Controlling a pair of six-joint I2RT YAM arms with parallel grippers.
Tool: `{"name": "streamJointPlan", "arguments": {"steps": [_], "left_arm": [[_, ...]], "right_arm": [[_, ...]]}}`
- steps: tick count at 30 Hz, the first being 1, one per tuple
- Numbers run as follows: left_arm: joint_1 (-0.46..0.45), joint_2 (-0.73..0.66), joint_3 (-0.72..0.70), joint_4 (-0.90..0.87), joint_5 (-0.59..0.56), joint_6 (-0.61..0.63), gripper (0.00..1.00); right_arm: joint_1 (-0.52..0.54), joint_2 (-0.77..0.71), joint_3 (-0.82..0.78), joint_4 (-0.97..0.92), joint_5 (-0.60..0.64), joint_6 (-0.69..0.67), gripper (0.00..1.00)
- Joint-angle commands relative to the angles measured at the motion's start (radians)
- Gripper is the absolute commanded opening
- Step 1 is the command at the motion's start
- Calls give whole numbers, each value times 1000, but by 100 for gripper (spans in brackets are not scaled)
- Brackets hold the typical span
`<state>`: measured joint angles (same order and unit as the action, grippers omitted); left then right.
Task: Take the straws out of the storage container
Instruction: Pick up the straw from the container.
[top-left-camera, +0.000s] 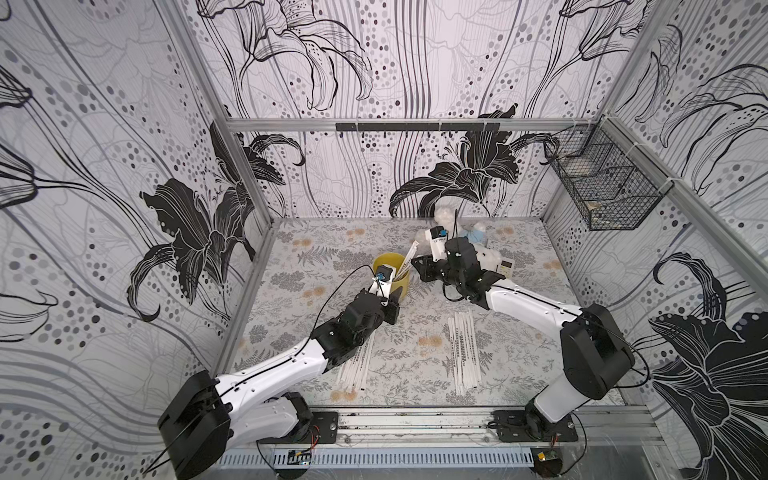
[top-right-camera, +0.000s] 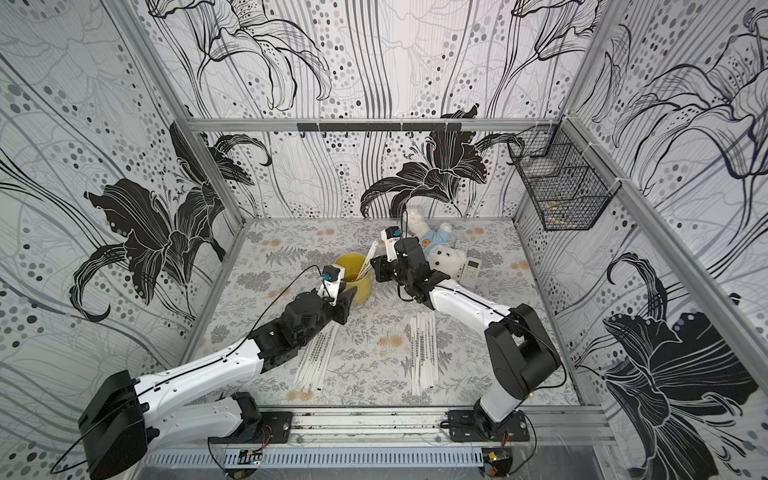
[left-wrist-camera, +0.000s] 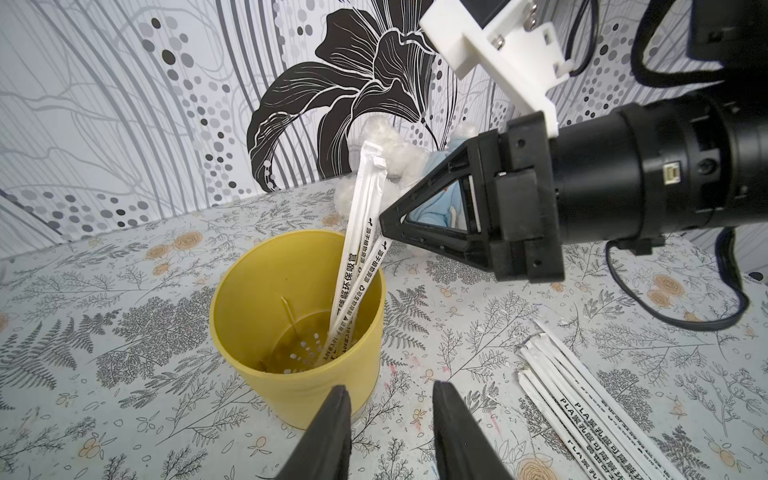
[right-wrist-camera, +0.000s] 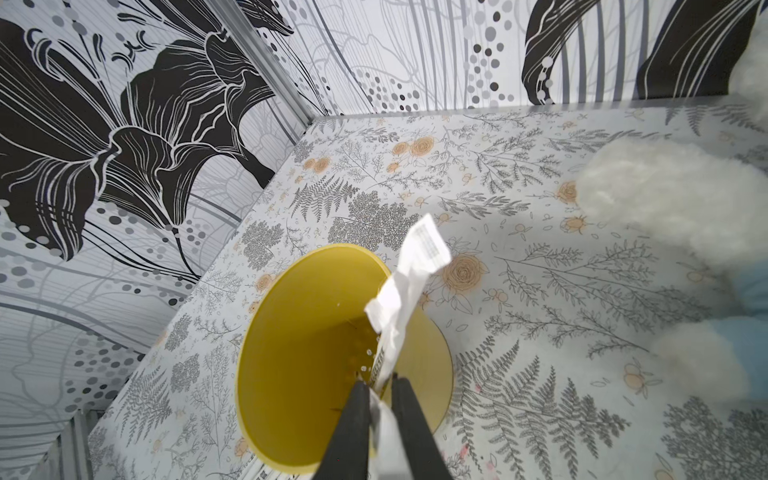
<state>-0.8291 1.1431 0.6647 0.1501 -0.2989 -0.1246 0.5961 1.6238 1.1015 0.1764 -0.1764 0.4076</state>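
The straws (left-wrist-camera: 353, 266) left in the storage container (left-wrist-camera: 257, 291) number three, as far as I can see. They lean on its right rim with their tops poking out. The cup stands mid-table, toward the far side. My right gripper (right-wrist-camera: 381, 382) is closing on one straw's wrapper just above the rim, so I judge the step in hand is pulling out that one. The next move calls for a lift along its lean, high enough to clear the rim, or the light cup may tip. My left gripper (left-wrist-camera: 390, 390) sits released and empty at the cup's near side, placed to steady it. Two laid-out piles lie nearer: the left pile (top-left-camera: 357, 365) partly under the left arm, the right pile (top-left-camera: 463, 353) in the open. A teddy (top-right-camera: 440, 253) and a white remote (top-right-camera: 471, 268) lie just beyond the right arm, and a swing to the far right would meet them.
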Motion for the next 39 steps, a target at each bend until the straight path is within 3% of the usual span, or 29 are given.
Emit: {"name": "streamJointPlan", "arguments": {"steps": [1, 6, 29, 39], "left_arm": [[-1, -14, -1, 39, -8, 16, 38], [-1, -13, -3, 44, -6, 16, 38], [-1, -80, -23, 59, -10, 11, 38], [-1, -134, -29, 70, -20, 8, 38]], "right_arm": [[8, -41, 18, -33, 7, 7, 14], [9, -63, 24, -65, 12, -4, 7], [51, -207, 164, -322, 46, -51, 6], [73, -272, 230, -413, -20, -85, 4]]}}
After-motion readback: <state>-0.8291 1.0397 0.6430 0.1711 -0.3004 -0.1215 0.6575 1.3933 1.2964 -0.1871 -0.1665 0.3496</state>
